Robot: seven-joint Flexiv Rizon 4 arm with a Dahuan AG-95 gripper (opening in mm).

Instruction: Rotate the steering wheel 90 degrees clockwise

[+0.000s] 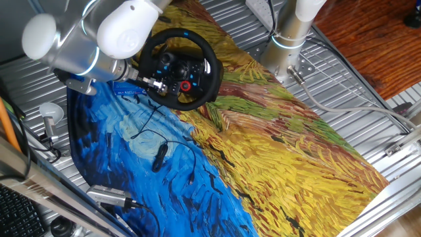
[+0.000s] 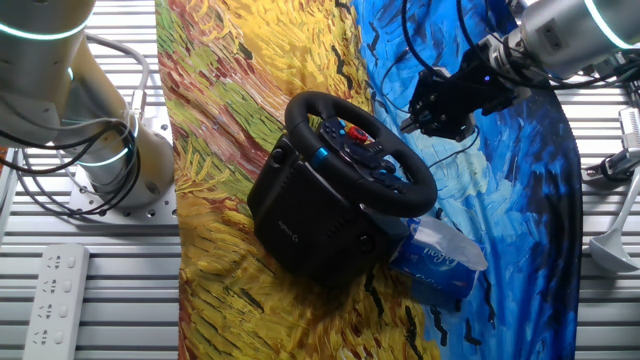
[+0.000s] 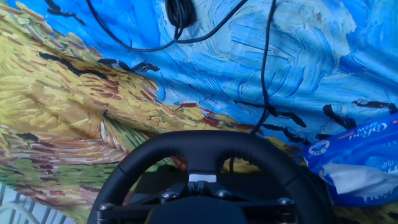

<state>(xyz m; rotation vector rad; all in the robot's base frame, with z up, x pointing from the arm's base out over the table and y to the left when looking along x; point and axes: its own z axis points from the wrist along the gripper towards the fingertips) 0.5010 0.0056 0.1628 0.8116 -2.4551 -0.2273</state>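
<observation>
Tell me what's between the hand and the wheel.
Only black cable: in the other fixed view it shows on the blue cloth between the hand and the wheel.

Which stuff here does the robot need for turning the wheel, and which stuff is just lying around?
Needed for the job:
- steering wheel
- gripper, close to the wheel's rim

Just lying about:
- blue tissue pack beside the wheel's base
- small black device on a cable
- power strip
- painted cloth under it all
</observation>
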